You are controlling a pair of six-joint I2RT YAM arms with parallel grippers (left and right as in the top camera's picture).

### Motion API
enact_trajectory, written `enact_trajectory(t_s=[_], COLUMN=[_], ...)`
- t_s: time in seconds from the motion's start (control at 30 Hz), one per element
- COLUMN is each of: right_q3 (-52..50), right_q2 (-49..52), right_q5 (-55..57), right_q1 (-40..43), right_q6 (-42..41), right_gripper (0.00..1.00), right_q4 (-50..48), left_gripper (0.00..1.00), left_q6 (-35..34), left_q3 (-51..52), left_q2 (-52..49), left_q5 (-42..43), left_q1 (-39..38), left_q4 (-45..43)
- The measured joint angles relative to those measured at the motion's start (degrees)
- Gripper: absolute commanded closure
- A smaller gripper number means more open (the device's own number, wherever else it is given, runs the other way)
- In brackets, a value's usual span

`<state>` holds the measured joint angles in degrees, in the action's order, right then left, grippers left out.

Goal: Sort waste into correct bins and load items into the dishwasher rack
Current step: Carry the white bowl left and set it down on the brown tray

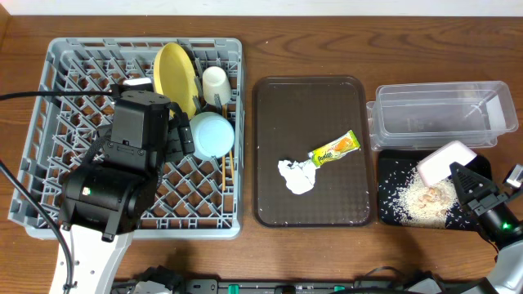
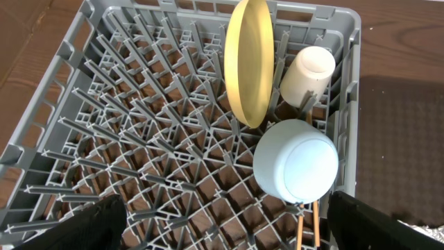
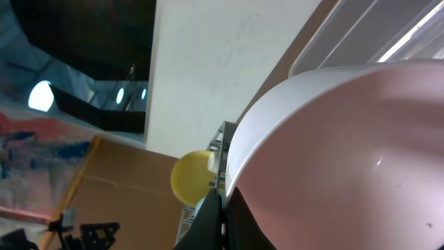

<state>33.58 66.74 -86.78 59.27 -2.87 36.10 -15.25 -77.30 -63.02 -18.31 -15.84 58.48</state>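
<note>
Two grippers: the left gripper (image 2: 223,201) has its jaws spread wide over the large square grey plastic lattice rack (image 1: 57,98) at frame left, while the right gripper (image 1: 456,173) has its jaws pinching the rim of a tilted white bowl (image 1: 445,161) over the glossy black rectangular tray (image 1: 388,167) with whitish rice crumbs (image 1: 409,200), lower right.

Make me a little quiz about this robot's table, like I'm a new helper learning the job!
1. True or false: the plate stands on its edge in the rack.
2. Which one lies on the brown tray? A) tissue B) cup C) chopsticks
3. Fill in the blank: the right gripper holds a white ____ tilted over the black tray.

Key: 1 true. 2 A. 3 bowl.
</note>
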Motion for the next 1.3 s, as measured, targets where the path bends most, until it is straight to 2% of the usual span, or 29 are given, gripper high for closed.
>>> enact_trajectory(t_s=[0.23, 0.43, 0.87, 1.17, 1.3], right_q3=[0.0, 0.13, 2.58, 2.69, 2.69], right_q2=[-0.02, -0.94, -13.79, -12.26, -9.84], right_q5=[1.46, 8.02, 35.39, 58.31, 64.98], right_q1=[-4.96, -15.85, -48.19, -69.0, -75.1], right_q6=[-3.8, -6.91, -16.87, -20.24, -21.49], right_gripper=[0.99, 0.99, 0.99, 0.99, 0.99], right_q4=[-0.42, -0.59, 1.33, 3.17, 2.97], left_gripper=[0.06, 0.06, 0.06, 0.06, 0.06], left_q6=[0.0, 0.0, 0.0, -0.02, 0.0], left_q3=[0.0, 0.0, 0.0, 0.0, 0.0], left_q2=[0.0, 0.0, 0.0, 0.0, 0.0], left_q5=[0.0, 0.0, 0.0, 0.0, 0.0], left_q1=[0.0, 0.0, 0.0, 0.0, 0.0], left_q4=[0.0, 0.02, 0.0, 0.0, 0.0])
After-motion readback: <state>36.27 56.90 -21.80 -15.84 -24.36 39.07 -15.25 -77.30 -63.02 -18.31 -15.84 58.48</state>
